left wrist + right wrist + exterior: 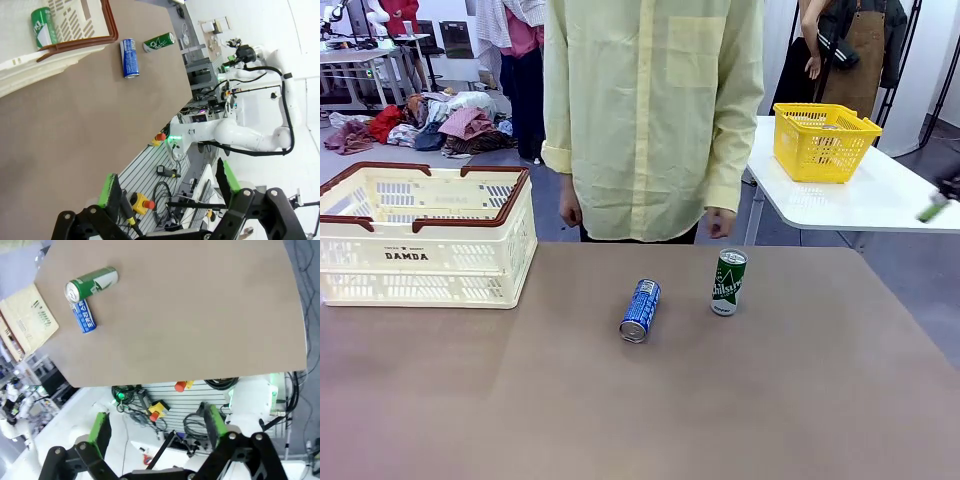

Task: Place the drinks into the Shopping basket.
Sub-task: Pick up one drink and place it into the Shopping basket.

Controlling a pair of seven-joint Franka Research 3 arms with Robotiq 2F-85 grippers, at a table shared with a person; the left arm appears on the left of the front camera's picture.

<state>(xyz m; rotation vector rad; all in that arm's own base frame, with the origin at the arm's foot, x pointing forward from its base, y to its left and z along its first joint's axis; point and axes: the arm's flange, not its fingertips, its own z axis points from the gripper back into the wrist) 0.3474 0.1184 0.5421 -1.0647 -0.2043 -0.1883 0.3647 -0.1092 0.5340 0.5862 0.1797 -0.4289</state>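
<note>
Green pads on your left gripper stand wide apart with nothing between them. Your right gripper is spread just as wide and is empty too. Both hang off the near edge of the table, well apart from the drinks. Far ahead of your left fingers the blue can lies on its side, with the green can upright near it. The Shopping basket stands ahead of that gripper as well, off to one side of the cans.
</note>
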